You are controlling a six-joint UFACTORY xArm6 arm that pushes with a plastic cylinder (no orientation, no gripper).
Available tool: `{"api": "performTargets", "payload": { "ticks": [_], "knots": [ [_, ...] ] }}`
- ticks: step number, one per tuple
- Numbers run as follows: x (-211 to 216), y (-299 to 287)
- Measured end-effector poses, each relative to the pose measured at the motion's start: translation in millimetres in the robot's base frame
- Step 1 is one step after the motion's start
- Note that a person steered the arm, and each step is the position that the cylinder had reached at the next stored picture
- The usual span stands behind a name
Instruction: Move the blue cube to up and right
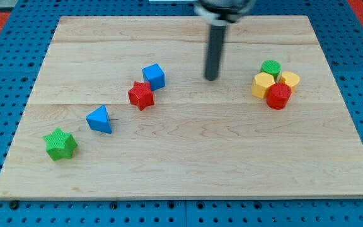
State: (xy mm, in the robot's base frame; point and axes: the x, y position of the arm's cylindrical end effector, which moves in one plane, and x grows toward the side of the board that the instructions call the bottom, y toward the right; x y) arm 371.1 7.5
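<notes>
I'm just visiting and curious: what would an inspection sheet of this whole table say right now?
Surface: wooden board, flat.
Job's things: blue cube, touching the red star at its lower left.
Clutter: blue triangle; green star; at the view's right a tight cluster: green cylinder, two yellow blocks, red cylinder.
Grippers: none; my tip is right of the blue cube, apart.
Cables: nothing seen.
Surroundings: blue perforated base.

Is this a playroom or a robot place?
Probably a robot test bench: a wooden board sits on a blue pegboard, and my tip stands right of the blue cube, among small coloured blocks.
</notes>
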Motion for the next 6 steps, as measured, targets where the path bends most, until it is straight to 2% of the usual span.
{"api": "performTargets", "payload": {
  "ticks": [1, 2, 3, 4, 6],
  "knots": [
    [-16.1, -96.5],
    [-17.0, -127.9],
    [31.0, -190.1],
    [37.3, -147.3],
    [-5.7, -92.5]
  ]
}}
